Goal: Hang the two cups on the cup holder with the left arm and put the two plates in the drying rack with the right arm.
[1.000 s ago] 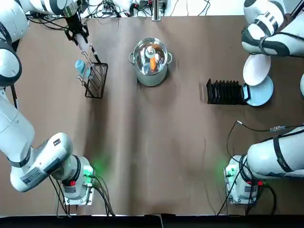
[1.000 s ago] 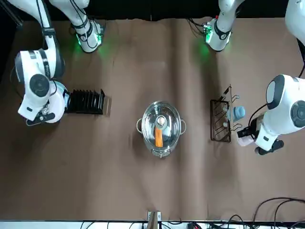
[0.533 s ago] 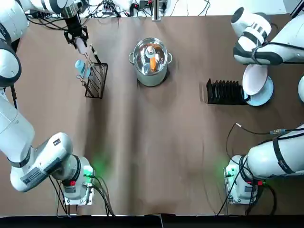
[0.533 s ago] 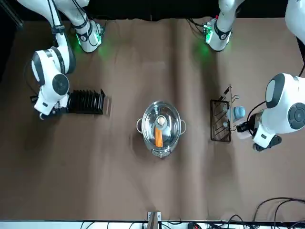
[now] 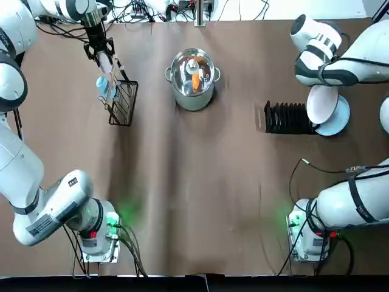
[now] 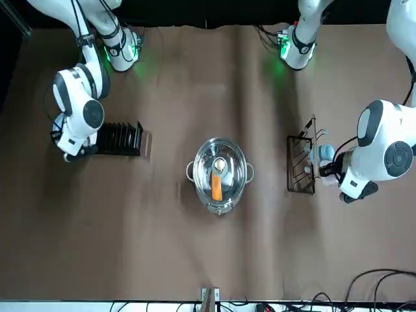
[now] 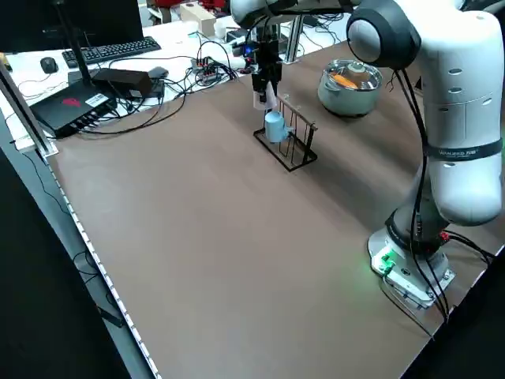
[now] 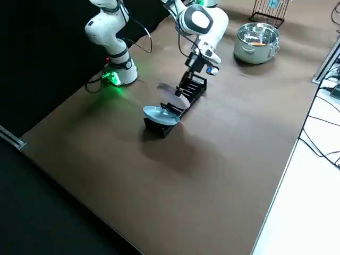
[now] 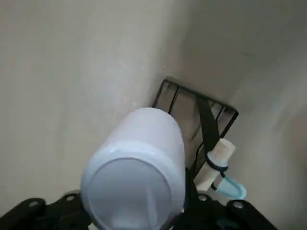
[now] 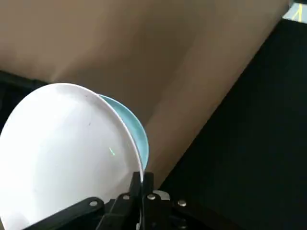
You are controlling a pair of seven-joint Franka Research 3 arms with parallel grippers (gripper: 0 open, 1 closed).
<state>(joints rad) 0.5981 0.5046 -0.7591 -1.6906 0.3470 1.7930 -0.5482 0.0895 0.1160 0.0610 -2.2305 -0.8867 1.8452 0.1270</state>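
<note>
We see cup holder (image 5: 123, 100) left on tabletop (image 5: 194, 194), one cup (image 5: 103, 86) hung at its left side. Pot (image 5: 192, 78) centre-rear. Drying rack (image 5: 287, 117) right; one plate (image 5: 336, 119) at its right end, other plate (image 5: 322, 102) just above that.

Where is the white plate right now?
The white plate is held on edge by the right gripper, at the drying rack's outer end, just above the light blue plate.

A robotics lab, not a kitchen. Two white arms are bolted by green-lit bases (image 5: 100, 234) to a table (image 5: 194, 201) under plain brown cloth, with loose cables (image 5: 146, 11) trailing along its far edge. Beside it, a white desk (image 7: 95, 59) carries a keyboard (image 7: 110, 50), a mouse (image 7: 49, 63) and black electronics boxes (image 7: 75, 106).
</note>
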